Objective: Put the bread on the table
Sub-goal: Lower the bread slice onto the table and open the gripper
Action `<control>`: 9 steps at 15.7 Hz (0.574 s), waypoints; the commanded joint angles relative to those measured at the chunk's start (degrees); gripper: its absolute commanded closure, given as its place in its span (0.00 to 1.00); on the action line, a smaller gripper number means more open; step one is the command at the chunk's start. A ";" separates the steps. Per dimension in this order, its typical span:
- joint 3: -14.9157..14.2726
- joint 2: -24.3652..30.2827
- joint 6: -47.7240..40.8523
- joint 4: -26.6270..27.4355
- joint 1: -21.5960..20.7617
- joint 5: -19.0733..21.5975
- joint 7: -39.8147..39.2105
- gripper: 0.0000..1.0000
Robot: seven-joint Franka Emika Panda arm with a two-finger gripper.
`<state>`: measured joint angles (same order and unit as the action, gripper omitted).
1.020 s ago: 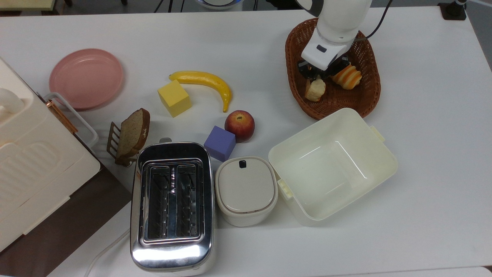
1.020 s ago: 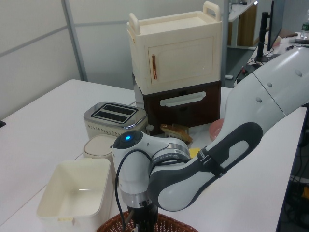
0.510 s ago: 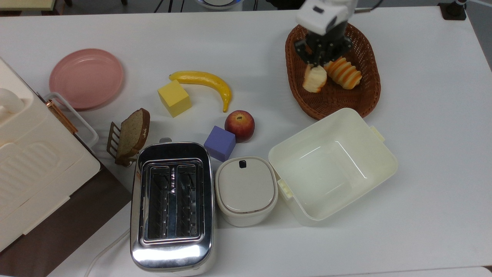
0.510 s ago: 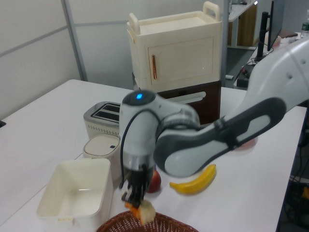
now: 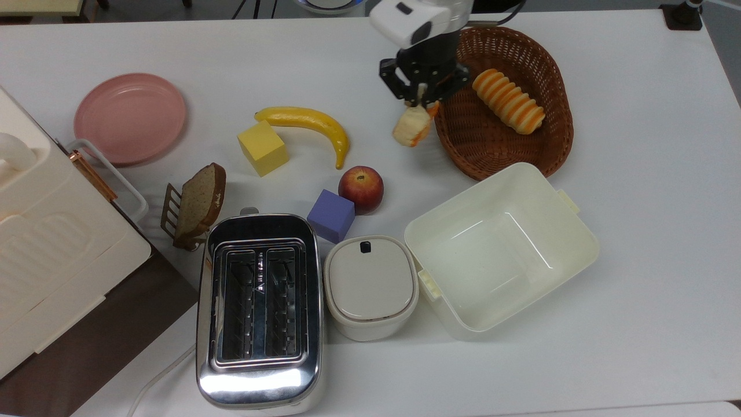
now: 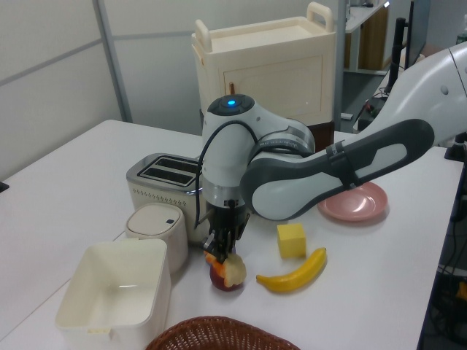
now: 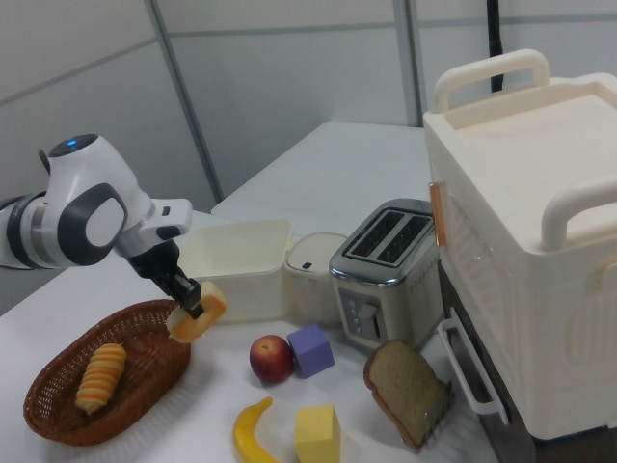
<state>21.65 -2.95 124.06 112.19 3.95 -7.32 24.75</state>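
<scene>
One load: the claw (image 5: 418,95) is closed on the bread (image 5: 410,127), pinching its upper end, so the slice hangs below the fingertips, clear of the worktop (image 5: 637,174).
Worktop: bare white surface lies directly beneath the claw, between the wicker basket (image 5: 503,152) on the top view's right and the banana (image 5: 312,120) on the top view's left.
Basket: just beside the claw; the striped roll (image 5: 508,99) lies inside it, well apart from the bread.
Bread, handling: probably light and fairly stiff, since it keeps its shape while hanging from one end; the lumpy edge looks easy to pinch, though a hold this near the tip could let it swing or twist.
Bread, best hold: across its flat faces nearer the middle would likely be steadier.
Apple (image 6: 221,278): in the left view it sits just behind the bread, partly covered by it.
Hidden: the pinched end of the bread is buried between the fingers; how high it hangs above the worktop is hard to judge.
</scene>
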 commanded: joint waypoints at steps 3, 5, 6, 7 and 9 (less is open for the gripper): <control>0.06 1.11 -0.49 1.54 0.09 -1.55 -0.49 0.00; 0.06 1.11 -0.49 1.54 0.01 -1.82 -0.58 0.00; 0.06 1.02 -0.49 1.63 0.01 -1.82 -0.58 0.00; 0.06 1.02 -0.49 1.63 0.18 -1.82 -0.58 0.00; 0.06 1.02 -0.49 1.63 0.18 -1.82 -0.58 0.00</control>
<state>21.82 -3.07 124.06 112.79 4.28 -8.31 24.60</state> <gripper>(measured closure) 0.181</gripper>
